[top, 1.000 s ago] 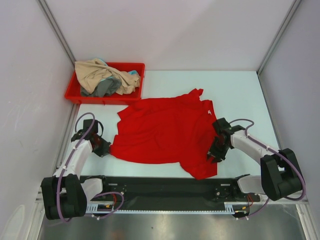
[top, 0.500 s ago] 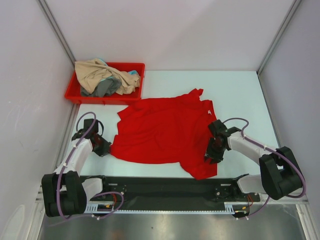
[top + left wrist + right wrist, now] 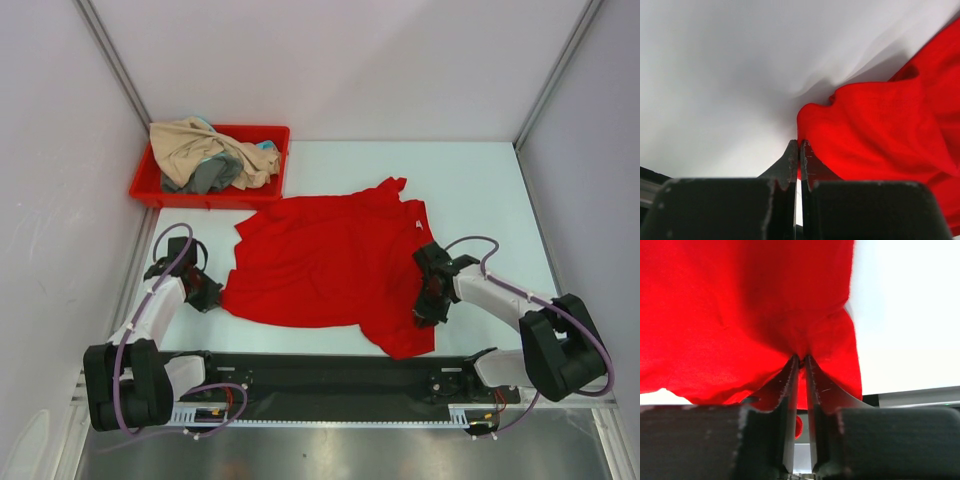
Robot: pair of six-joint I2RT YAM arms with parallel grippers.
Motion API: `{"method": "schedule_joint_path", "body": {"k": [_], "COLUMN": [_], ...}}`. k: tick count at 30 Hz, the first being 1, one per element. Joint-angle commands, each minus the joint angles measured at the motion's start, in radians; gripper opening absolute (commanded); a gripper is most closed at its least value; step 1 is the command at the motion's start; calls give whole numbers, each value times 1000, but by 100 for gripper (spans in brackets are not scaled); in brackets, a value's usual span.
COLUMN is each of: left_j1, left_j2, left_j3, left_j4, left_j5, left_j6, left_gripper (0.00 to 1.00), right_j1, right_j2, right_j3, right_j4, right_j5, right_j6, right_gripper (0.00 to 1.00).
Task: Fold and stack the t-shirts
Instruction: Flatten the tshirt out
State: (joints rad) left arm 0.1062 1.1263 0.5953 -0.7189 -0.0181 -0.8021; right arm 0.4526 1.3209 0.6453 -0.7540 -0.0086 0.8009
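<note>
The red t-shirt point(image 3: 335, 265) is spread on the table point(image 3: 470, 190), just in front of the red tray point(image 3: 145, 188) where the other t-shirts point(image 3: 210, 152) are heaped. Its left edge is pinched in the closed left pincer point(image 3: 800, 150), and its right edge is clamped in the closed right pincer point(image 3: 801, 362), probably so that the cloth can be pulled flat before folding.

You see matt, softly creased cloth in the red t-shirt point(image 3: 335, 265), bunched between each gripper's dark, scuffed, dull fingers point(image 3: 790, 390); beyond them the table point(image 3: 715, 75) looks smooth and faintly satin.
</note>
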Motion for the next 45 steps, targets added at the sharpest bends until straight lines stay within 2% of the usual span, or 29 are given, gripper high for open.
{"method": "schedule_joint_path", "body": {"k": [1,4,7,8,15,20,23,24,25,26,27,32,39,42,43,45], "left_j1": [7,7,6,6,7,6,7,7,7,6,7,7,7,7,6,7], "left_j2": [0,-3,0,1,7,-6,-14,-13,-13,-14,-16,-23,-14,-11,-11,-10], "left_j3": [14,15,21,24,77,69,60,58,57,55,55,49,44,43,44,46], "left_j4": [16,10,3,-1,-50,-47,-43,-45,-47,-47,-48,-48,-40,-37,-36,-36], "left_j5": [10,6,-2,-3,-16,0,4,3,4,4,3,7,10,10,10,10], "left_j6": [18,20,20,21,49,37,34,32,34,34,34,30,24,21,21,21], "left_gripper": [0,0,0,0,0,0,0,0,0,0,0,0,0,0,0,0], "right_j1": [11,11,11,11,11,-3,-6,-8,-8,-8,-9,-11,-38,-42,-43,-45], "right_j2": [-18,-49,-71,-75,-149,-149,-147,-146,-141,-135,-124,-95,-92,-92,-89,-94], "right_j3": [-24,0,36,48,172,172,154,146,140,134,120,88,68,77,82,63], "right_j4": [-60,-94,-139,-149,-266,-257,-220,-209,-200,-191,-171,-133,-114,-110,-113,-81], "right_j5": [44,67,90,91,122,92,64,59,55,49,39,-13,-10,-1,1,-36], "right_j6": [37,26,15,14,3,-29,-40,-43,-46,-48,-57,-49,-66,-117,-129,-144], "right_gripper": [13,11,1,0,0,5,3,6,18,25,28,29,31,43,50,51]}}
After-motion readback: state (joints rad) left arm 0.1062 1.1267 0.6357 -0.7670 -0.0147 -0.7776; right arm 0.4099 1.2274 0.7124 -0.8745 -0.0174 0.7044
